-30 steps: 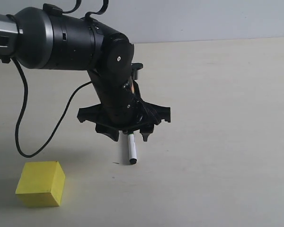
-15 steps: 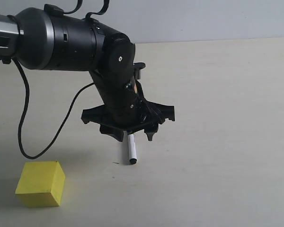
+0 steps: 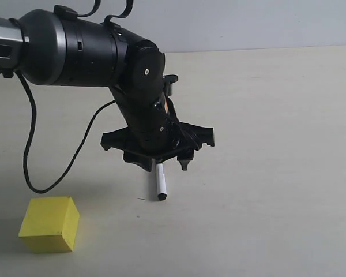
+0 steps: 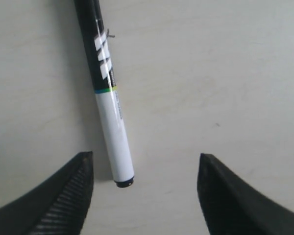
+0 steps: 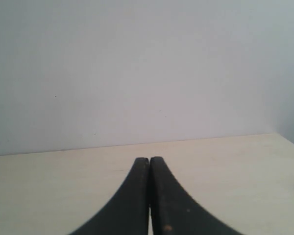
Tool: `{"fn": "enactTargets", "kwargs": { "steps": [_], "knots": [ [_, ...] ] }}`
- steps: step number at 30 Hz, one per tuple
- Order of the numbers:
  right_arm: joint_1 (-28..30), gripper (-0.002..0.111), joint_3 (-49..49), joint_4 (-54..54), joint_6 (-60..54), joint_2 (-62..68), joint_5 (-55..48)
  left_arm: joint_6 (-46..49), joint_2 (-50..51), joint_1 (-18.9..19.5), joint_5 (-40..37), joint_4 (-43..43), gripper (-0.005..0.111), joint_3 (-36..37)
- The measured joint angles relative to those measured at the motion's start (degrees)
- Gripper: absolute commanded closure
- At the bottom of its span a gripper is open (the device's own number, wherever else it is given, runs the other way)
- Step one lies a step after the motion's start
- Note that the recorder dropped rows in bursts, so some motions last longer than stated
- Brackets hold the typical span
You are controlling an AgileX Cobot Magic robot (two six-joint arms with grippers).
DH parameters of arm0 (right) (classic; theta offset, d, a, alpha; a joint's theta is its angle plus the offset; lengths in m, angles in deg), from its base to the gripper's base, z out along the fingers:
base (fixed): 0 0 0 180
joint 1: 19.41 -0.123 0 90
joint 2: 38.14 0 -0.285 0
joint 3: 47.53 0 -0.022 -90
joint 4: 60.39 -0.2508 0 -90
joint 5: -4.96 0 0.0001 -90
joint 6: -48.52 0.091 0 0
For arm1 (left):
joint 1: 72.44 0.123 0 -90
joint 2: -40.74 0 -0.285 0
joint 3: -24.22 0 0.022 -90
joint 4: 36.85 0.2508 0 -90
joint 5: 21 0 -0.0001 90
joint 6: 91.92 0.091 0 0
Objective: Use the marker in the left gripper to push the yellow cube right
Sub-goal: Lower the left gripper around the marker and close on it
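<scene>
left gripper (image 3: 164, 165) spread wide, holding nothing, hovering right over the marker (image 3: 160, 184). marker lies flat on the surface (image 3: 277, 173), running about 12-to-6 in the exterior view. In the wrist view its near end sits between the jaws, touched by neither. cube (image 3: 49, 224) is at roughly 8 o'clock from the marker, well apart, not yet pushed. right gripper (image 5: 149, 196) clenched on nothing. Progress looks near zero. Left to do: grasp marker, get to the cube's 9 o'clock side, push toward 3.

Pale beige tabletop (image 3: 277, 144), plain grey-white wall (image 3: 248, 23) behind it
</scene>
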Motion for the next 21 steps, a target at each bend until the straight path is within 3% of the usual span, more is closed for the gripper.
{"fn": "enactTargets", "kwargs": {
  "steps": [21],
  "knots": [
    [0.0, 0.108, 0.0, 0.0, 0.0, 0.0, 0.0, -0.44, 0.0, 0.0, -1.5, -0.39, 0.046, 0.0]
  ]
}}
